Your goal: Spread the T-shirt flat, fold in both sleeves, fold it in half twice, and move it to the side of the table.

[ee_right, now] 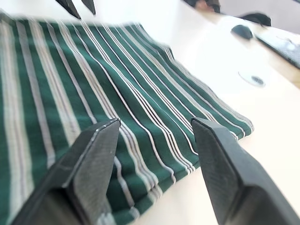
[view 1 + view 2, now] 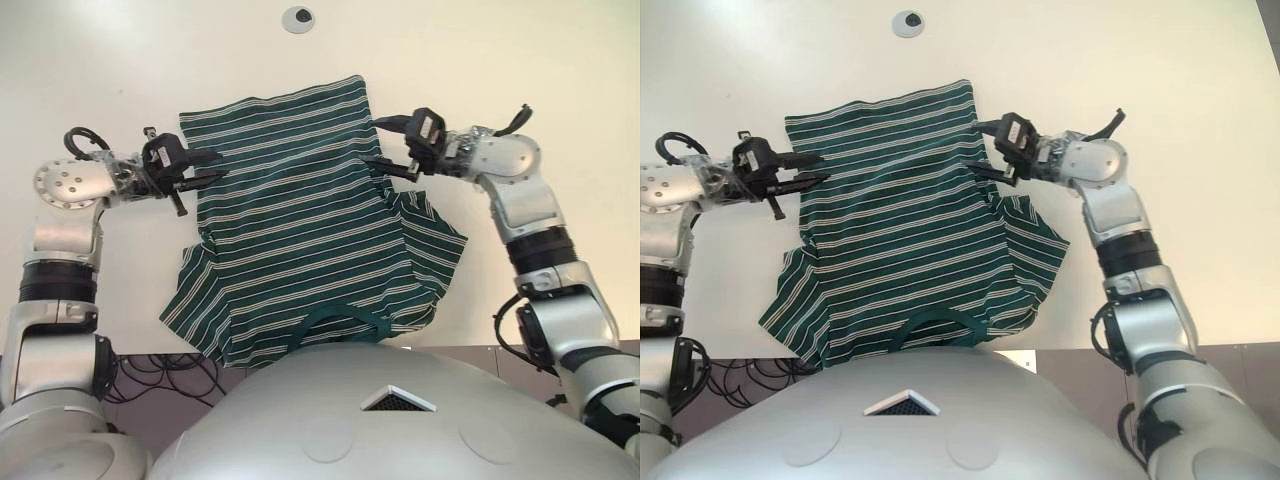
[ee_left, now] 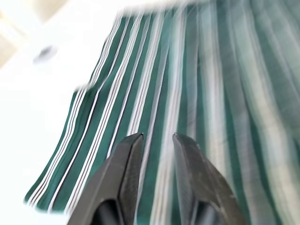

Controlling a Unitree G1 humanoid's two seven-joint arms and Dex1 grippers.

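Observation:
A dark green T-shirt (image 2: 300,230) with white stripes lies on the white table (image 2: 520,60), collar toward me and hem at the far side. Its right sleeve (image 2: 437,243) spreads outward, while the left sleeve (image 2: 192,290) lies near the table's front edge. My left gripper (image 2: 218,165) is at the shirt's left edge near the hem, open by a narrow gap just above the cloth (image 3: 157,137). Over the shirt's right edge hovers my right gripper (image 2: 372,141), half open with nothing between its fingers (image 1: 154,123).
A round cable grommet (image 2: 297,19) sits in the table beyond the hem. Black cables (image 2: 170,375) hang below the table's front edge on the left. A mouse (image 1: 243,31) lies on a farther desk. Bare white table surrounds the shirt on both sides.

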